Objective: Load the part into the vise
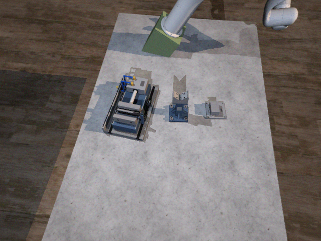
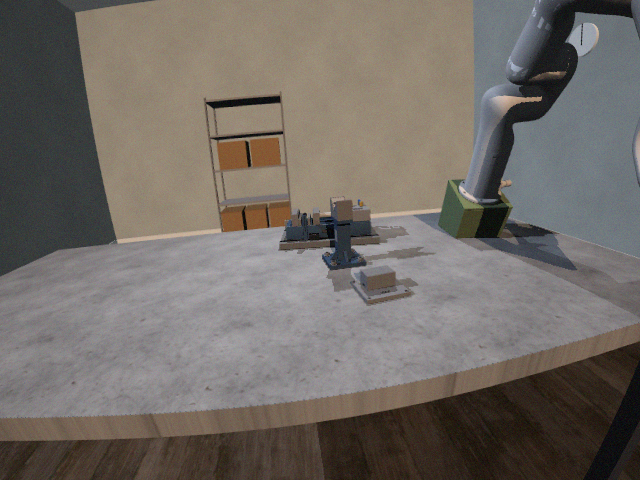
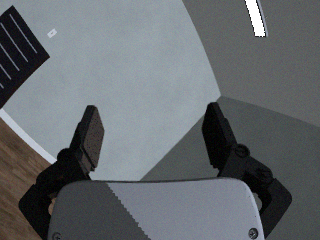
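Note:
The part, a grey block [image 1: 214,107], lies on the infeed plate at the right of the row; it also shows in the exterior view [image 2: 378,278]. The V-block [image 1: 180,96] stands on its blue base in the middle. The vise [image 1: 130,107] sits at the left with its jaws apart and the air cylinder [image 1: 134,96] at its far end. My gripper [image 3: 152,116] is open and empty; it is high up and points at the wall and ceiling, far from the table. In the top and exterior views only parts of the arm [image 2: 496,134] show, not the fingers.
The arm's green base block [image 1: 162,38] stands at the far edge of the table. A shelf with boxes [image 2: 249,165] stands against the back wall, off the table.

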You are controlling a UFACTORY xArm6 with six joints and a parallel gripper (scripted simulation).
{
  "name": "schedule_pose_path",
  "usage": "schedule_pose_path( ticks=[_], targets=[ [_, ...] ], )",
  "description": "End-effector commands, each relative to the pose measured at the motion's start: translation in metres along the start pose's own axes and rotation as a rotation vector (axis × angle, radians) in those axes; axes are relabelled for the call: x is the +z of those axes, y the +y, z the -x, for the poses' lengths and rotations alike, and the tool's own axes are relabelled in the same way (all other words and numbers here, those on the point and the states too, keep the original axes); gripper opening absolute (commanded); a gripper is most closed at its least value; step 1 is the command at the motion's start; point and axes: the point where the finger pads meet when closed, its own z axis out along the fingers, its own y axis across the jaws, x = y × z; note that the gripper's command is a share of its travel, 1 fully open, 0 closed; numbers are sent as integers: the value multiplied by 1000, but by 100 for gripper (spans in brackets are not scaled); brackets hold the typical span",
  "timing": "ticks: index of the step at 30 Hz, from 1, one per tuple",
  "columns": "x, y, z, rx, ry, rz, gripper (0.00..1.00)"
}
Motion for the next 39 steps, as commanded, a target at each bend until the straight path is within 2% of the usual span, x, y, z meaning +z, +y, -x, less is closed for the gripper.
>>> schedule_pose_path(
  ticks=[1, 12, 14, 15, 16, 19, 20, 23, 24, 29, 31, 33, 36, 37, 38, 39],
  targets=[
    [-38, 3, 4, -89, -79, -120, 100],
    [-142, 10, -3, -267, -251, -423, 100],
    [-142, 10, -3, -267, -251, -423, 100],
    [-152, 11, -5, -283, -266, -454, 100],
    [-176, 13, -10, -316, -299, -525, 100],
    [-194, 15, -15, -339, -322, -577, 100],
    [-211, 17, -20, -360, -344, -629, 100],
    [-237, 21, -29, -388, -375, -706, 100],
    [-251, 23, -35, -403, -391, -750, 100],
    [-302, 32, -59, -449, -445, -911, 100],
    [-302, 32, -59, -449, -445, -911, 100],
    [-336, 39, -80, -473, -477, -1028, 100],
    [-358, 44, -95, -484, -495, -1103, 100],
    [-358, 44, -95, -484, -495, -1103, 100],
    [-380, 50, -113, -493, -511, -1182, 100],
    [-388, 53, -120, -496, -517, -1213, 100]
  ],
)
